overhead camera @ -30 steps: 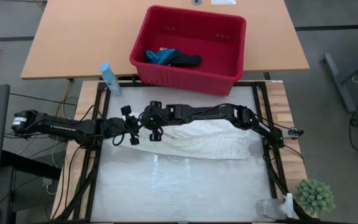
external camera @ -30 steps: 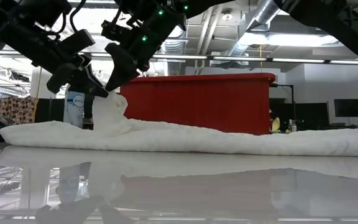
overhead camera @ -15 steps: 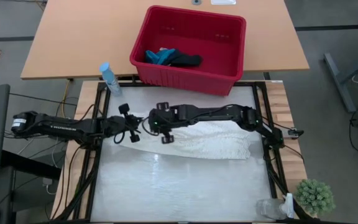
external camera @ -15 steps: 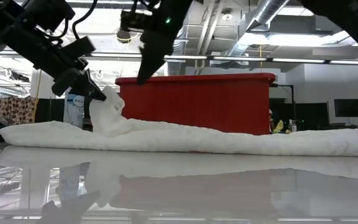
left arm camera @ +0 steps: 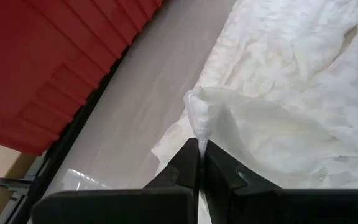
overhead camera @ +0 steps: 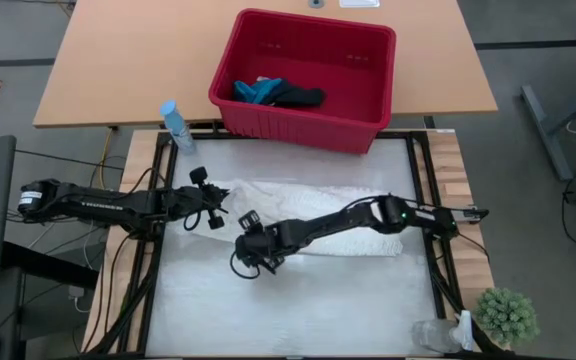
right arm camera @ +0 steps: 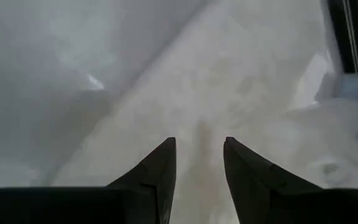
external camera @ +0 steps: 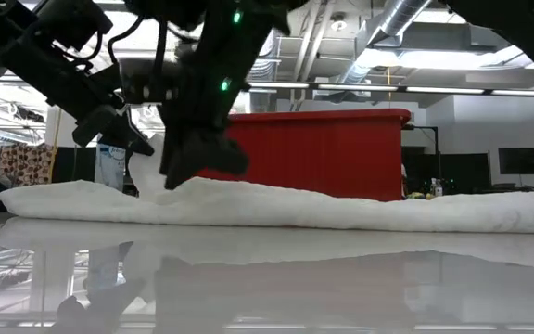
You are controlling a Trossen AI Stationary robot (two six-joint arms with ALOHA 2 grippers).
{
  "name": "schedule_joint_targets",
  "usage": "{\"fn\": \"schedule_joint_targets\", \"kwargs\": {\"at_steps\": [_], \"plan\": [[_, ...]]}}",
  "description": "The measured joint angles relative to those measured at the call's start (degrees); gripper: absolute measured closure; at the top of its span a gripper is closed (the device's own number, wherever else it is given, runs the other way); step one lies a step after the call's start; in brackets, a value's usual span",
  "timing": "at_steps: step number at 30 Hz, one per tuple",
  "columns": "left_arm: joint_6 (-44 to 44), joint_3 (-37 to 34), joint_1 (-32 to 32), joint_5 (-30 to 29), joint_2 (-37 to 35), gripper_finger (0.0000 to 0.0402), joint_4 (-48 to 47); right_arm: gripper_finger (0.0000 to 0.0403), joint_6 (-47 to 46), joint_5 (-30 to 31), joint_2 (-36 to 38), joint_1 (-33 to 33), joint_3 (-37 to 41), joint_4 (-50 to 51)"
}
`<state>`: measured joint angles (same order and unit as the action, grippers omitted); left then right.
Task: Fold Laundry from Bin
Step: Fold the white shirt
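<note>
The large white lacy laundry piece lies stretched along the table's far half, and its left end rises in a small peak. My left gripper is shut on that peak. My right gripper hovers open over the bare table just near of the cloth's left part, with nothing between its fingers. The red bin stands beyond the table's far edge. A teal piece and a dark piece lie in its left part. My left gripper pinches a bunched bit of the white cloth's left end between its two fingertips. It comes from the table's left, slanting down. The pinched bit stands up as a small peak, while the rest of the cloth lies slack on the table.
A blue-capped spray bottle stands at the table's far left corner. At the near right corner are a small green plant and a clear container. The near half of the table shows bare white surface.
My right gripper has come off the cloth's raised left end, where it stood beside my left gripper. It has swung toward the table's near edge and sunk, rolling as it went. The cloth's peak stays in my left gripper, and the cloth lies as before.
</note>
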<state>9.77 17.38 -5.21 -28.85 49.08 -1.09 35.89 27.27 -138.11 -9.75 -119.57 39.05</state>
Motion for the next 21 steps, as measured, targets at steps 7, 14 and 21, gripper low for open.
{"fn": "schedule_joint_targets", "kwargs": {"at_steps": [7,14,21], "plan": [[-0.2,0.0,0.0,0.0,0.0,0.0402,0.1,0.0245,-2.0,2.8,-0.8,0.9,0.0,-0.9],[-0.6,0.0,0.0,0.0,0.0,0.0401,0.1,0.0246,-2.7,2.3,-1.4,3.3,0.0,-2.3],[-0.6,0.0,0.0,0.0,0.0,0.0401,0.0,0.0246,-3.3,-0.1,-1.9,4.3,0.0,-2.2]]}}
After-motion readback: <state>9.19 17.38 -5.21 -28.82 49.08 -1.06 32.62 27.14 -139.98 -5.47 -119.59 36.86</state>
